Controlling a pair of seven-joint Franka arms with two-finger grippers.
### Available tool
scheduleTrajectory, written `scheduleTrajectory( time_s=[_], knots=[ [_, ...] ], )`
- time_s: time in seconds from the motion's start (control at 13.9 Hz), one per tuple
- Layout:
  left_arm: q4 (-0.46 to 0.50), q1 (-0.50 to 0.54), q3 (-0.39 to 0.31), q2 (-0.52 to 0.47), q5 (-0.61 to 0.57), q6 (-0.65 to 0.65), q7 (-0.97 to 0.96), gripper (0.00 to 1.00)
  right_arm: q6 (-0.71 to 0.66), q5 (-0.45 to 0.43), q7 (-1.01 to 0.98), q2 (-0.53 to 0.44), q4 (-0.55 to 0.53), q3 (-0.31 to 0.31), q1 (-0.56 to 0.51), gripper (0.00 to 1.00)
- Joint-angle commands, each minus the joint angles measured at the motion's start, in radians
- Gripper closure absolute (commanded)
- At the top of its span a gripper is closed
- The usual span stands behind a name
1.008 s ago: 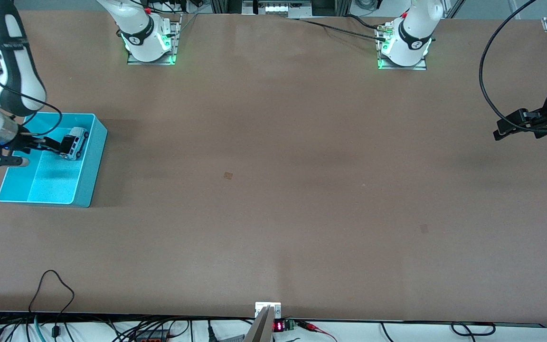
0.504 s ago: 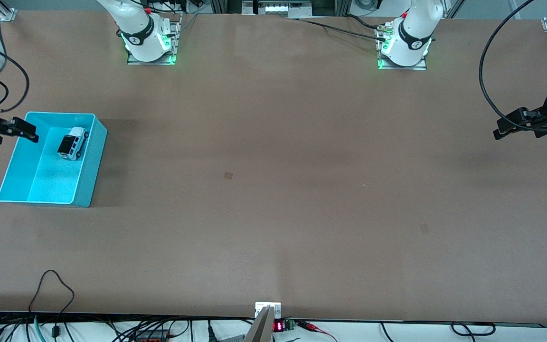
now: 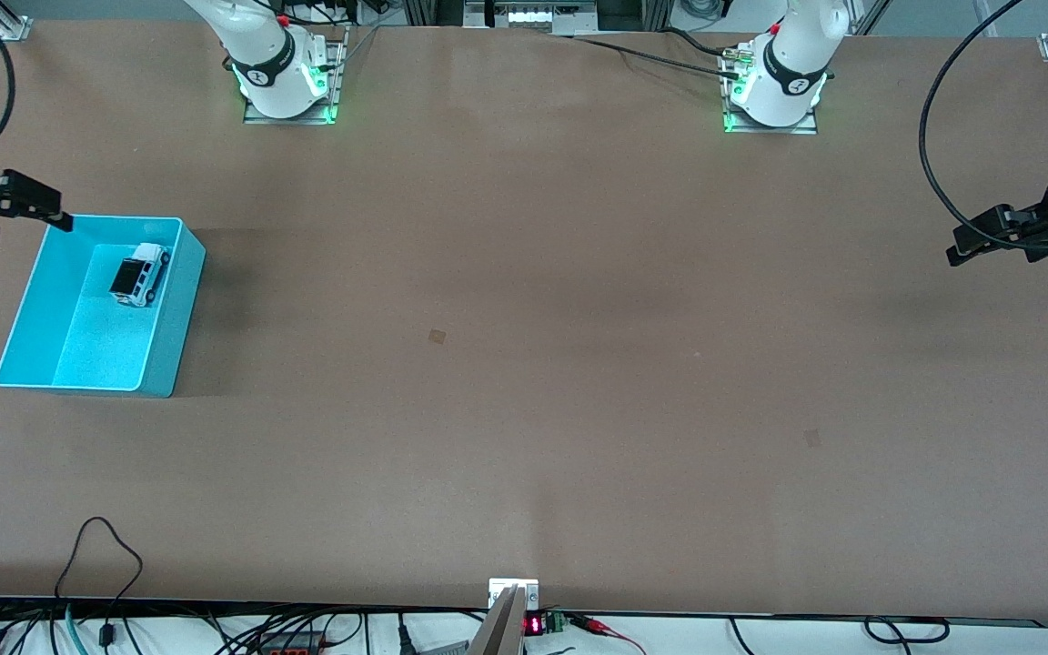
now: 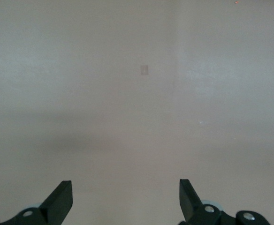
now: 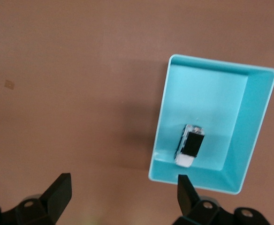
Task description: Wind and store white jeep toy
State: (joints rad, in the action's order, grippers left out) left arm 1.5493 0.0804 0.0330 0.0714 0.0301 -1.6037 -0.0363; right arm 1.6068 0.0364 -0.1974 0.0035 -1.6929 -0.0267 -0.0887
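Inside rectangular turquoise plastic bin [image 3: 169,314], at corner nearest right arm's base: tiny white jeep toy with black ribbed roof [image 3: 139,274], released a second ago. Right gripper [image 3: 28,202], fingers apart, has risen off bin's corner. Storing looks done. Left gripper [image 3: 970,247] waits well apart, fingers spread.

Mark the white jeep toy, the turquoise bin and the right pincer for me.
small white jeep toy with black ribbed roof [image 3: 139,275]: front view, on its roof.
turquoise plastic bin [image 3: 175,314]: front view, outer side wall.
right pincer [image 5: 122,197]: right wrist view, midway between open fingertips.
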Motion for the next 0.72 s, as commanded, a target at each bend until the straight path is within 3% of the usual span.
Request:
scheduleTrajectory(
  time_s=[0.0, 0.29, 0.65],
  knots=[
    [0.014, -0.002, -0.007, -0.021, 0.007, 0.01, -0.004, 0.0, -0.047, 0.004, 0.098, -0.013, 0.018, 0.008, 0.02, 0.0],
    [0.015, -0.004, -0.005, -0.024, 0.007, 0.01, -0.004, 0.0, -0.134, -0.006, 0.093, 0.01, 0.13, 0.018, 0.026, 0.0],
    [0.014, -0.005, -0.005, -0.025, 0.007, 0.01, -0.002, 0.0, -0.133, -0.015, 0.096, 0.012, 0.131, 0.016, 0.029, 0.0]
  ],
)
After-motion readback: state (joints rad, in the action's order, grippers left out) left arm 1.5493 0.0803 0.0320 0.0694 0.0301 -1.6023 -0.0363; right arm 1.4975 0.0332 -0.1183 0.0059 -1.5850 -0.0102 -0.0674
